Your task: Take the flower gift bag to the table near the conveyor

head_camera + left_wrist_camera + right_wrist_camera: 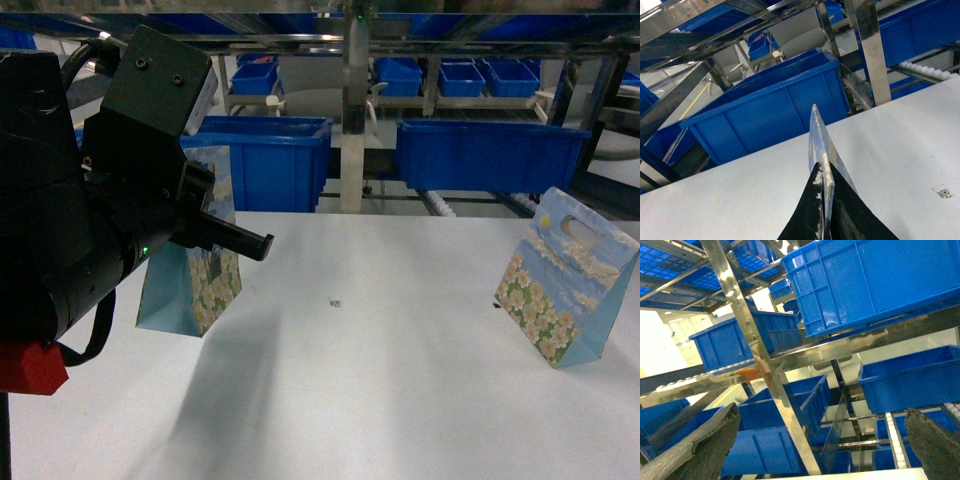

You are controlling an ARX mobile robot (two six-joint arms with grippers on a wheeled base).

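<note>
The left tool (826, 212) is clenched on the top edge of a flower gift bag (190, 290), its two dark fingers (812, 210) pressed flat against either side of the thin folded rim. In the head view the bag hangs below that arm at the left of the white worktop (380, 380), its pale blue side and daisy-printed face showing under the black wrist. Its long axis runs top to bottom, close to upright, with the pinched top edge pointing up toward the tool and the base pointing down. A shadow spreads on the worktop below it; whether the base touches the surface I cannot tell. From the left wrist view the pinched edge runs away from the camera toward the blue bins (770, 110) at the back of the worktop.

A second flower bag (565, 290) stands well apart on the right of the worktop, resting on its base and leaning, its cut-out handle at the top, its printed face turned to the robot's left.

The right tool (820, 450) is released: its two worn dark fingers (705, 450) are spread far apart at the bottom corners of the right wrist view, with nothing between them, aimed up at the steel shelving (755, 350) and blue bins.

Behind the far edge of the worktop runs the conveyor (440, 205), a strip of small white rollers between the bins. A small printed square marker (335, 302) lies near the middle of the worktop.
</note>
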